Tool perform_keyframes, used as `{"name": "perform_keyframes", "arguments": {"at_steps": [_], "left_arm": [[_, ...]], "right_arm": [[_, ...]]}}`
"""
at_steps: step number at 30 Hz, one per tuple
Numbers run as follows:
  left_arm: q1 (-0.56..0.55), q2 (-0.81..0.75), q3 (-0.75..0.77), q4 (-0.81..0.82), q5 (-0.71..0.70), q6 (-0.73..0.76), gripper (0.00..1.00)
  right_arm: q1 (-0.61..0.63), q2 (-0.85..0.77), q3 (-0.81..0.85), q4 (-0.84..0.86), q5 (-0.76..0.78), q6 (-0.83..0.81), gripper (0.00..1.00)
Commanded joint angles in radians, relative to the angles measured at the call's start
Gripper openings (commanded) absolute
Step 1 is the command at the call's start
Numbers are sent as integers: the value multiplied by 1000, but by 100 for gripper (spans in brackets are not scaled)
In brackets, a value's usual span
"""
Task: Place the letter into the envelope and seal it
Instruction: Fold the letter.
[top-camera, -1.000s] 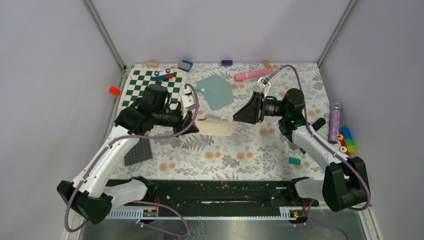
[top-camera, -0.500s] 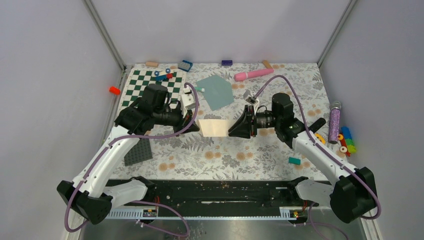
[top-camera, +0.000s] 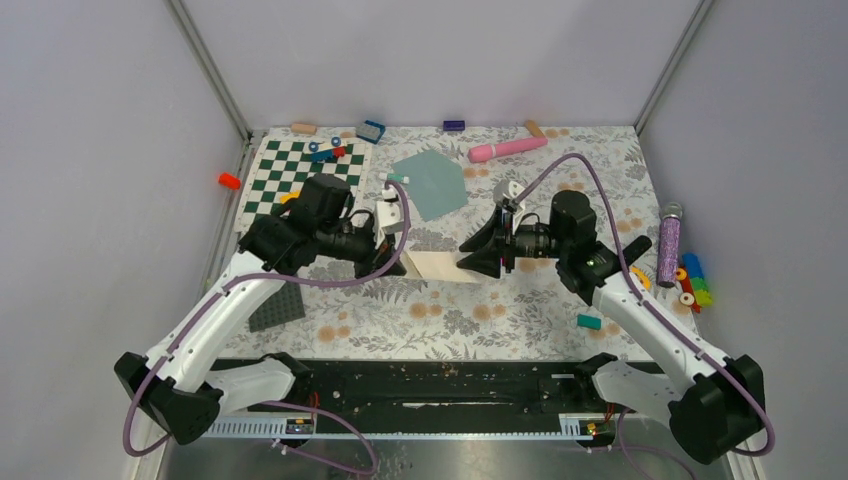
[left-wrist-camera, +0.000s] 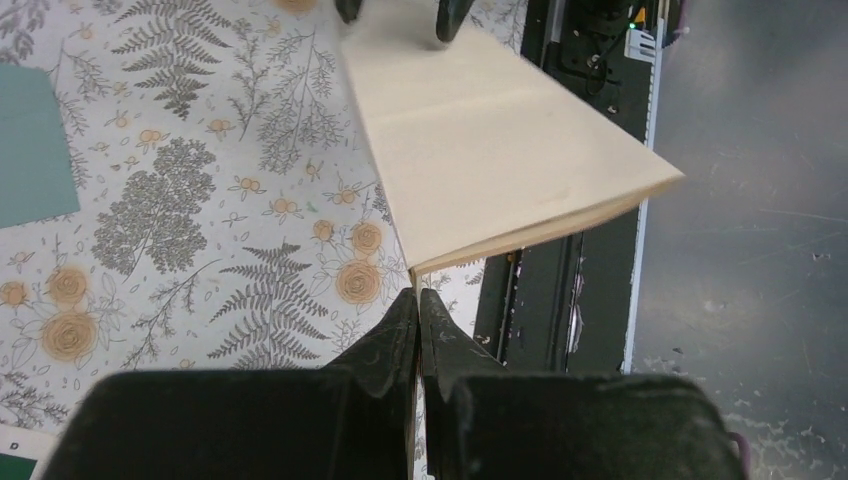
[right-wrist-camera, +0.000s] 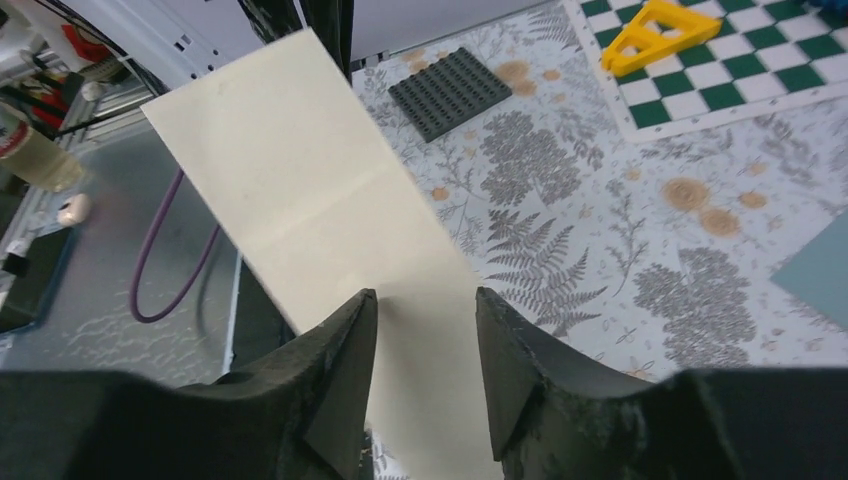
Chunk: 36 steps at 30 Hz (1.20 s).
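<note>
**Held the Letter Up Between Both Hands, Apart From the Envelope**

Found the letter (top-camera: 437, 267) folded double and lifted off the desk (top-camera: 450, 320), near the middle, spanning the gap between the two hands. Saw the left hand (left-wrist-camera: 416, 297) clenched tight at the sheet's left side, fingertips pinched together with a corner of the paper nipped between them. Saw the right hand (right-wrist-camera: 425, 295) at the sheet's right end, its two fingers (right-wrist-camera: 335, 380) standing apart, the cream paper filling the space from one to the other. Could not tell whether those fingers pressed on the paper or only flanked it. Noted a faint crease across the letter's upper face, and two layers showing along one edge in the left wrist view.

Found the envelope (top-camera: 432, 183) lying flat on the desk just beyond the letter, toward the far side, touching neither the sheet nor either hand. Judged the letter not yet inside it.

Spotted a chequered board (top-camera: 290, 170) at the far left, with a yellow piece (right-wrist-camera: 660, 30) resting on its squares. Spotted a dark studded plate (top-camera: 276, 305) on the near left, close beside the left arm. Spotted a pink tube (top-camera: 508, 149) lying at the far edge, to the right of the envelope.
</note>
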Motion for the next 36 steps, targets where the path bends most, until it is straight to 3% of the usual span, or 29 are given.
{"name": "perform_keyframes", "arguments": {"at_steps": [1, 7, 11, 15, 22, 36], "left_arm": [[-34, 6, 14, -13, -22, 49, 0], [-62, 25, 31, -23, -43, 49, 0], [-65, 28, 36, -24, -47, 46, 0], [-66, 25, 34, -23, -42, 49, 0], [-80, 18, 29, -33, -44, 66, 0], [-88, 20, 47, -4, -75, 24, 0]], "right_arm": [[11, -60, 41, 42, 54, -79, 52], [14, -17, 35, 36, -86, -72, 66], [25, 11, 24, 57, -179, -16, 70], [45, 35, 30, 20, -160, -60, 73], [49, 51, 51, 10, -108, -83, 86], [82, 134, 77, -97, -194, -136, 89]]}}
